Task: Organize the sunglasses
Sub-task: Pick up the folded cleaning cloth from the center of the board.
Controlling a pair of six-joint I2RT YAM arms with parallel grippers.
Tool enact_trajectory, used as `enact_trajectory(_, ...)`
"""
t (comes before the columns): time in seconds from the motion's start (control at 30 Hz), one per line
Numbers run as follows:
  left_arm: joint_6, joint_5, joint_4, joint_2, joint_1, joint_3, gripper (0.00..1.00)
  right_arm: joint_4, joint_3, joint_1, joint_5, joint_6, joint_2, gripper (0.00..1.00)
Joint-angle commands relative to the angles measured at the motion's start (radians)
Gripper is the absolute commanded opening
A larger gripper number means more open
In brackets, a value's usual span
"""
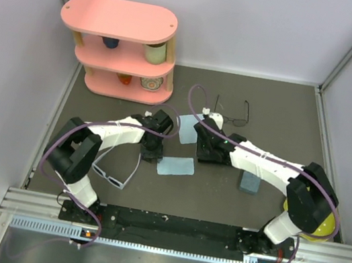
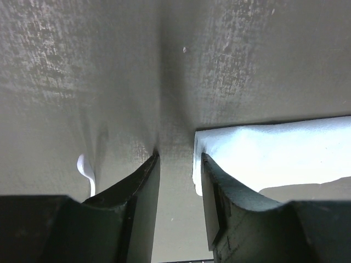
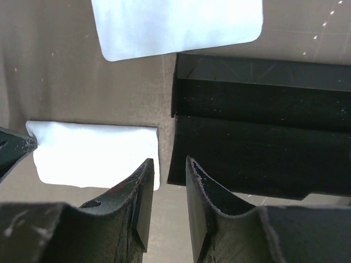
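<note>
The white-framed sunglasses lie open on the mat at the near left, beside the left arm. In the left wrist view a white temple tip shows. The thin wire-framed sunglasses lie at the back centre. My left gripper points down at the mat just left of a light blue cloth; its jaws stand apart over bare mat, the right finger at the cloth's edge. My right gripper hangs over the black case, open with nothing between its fingers.
A second light blue cloth lies behind the first. A grey-blue case sits under the right arm. A pink shelf holding cups stands at the back left. A yellow object is at the near right.
</note>
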Motion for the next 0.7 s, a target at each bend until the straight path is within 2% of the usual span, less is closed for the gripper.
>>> enact_trajectory(0.0,-0.005,0.022,0.035,0.018,-0.011,0.003,0.41,0.015,-0.013,-0.03,0.027,0.017,-0.08,0.3)
enact_trajectory(0.17,0.021,-0.009,-0.003,0.092,-0.065,0.064,0.44,0.005,-0.025,-0.054,0.023,0.024,-0.098,0.3)
enact_trajectory(0.3,0.014,-0.02,-0.042,0.142,-0.089,0.084,0.42,-0.001,-0.039,-0.073,0.023,0.029,-0.112,0.3)
enact_trajectory(0.33,0.009,-0.03,-0.052,0.144,-0.091,0.089,0.37,0.0,-0.043,-0.077,0.021,0.033,-0.118,0.3)
enact_trajectory(0.4,-0.002,-0.049,-0.072,0.152,-0.091,0.094,0.35,-0.005,-0.052,-0.08,0.018,0.036,-0.123,0.3)
enact_trajectory(0.6,-0.022,-0.098,-0.1,0.116,-0.091,0.087,0.35,-0.005,-0.065,-0.088,0.014,0.035,-0.124,0.3)
enact_trajectory(0.67,-0.025,-0.13,-0.117,0.101,-0.091,0.092,0.39,-0.005,-0.063,-0.09,0.011,0.032,-0.123,0.3)
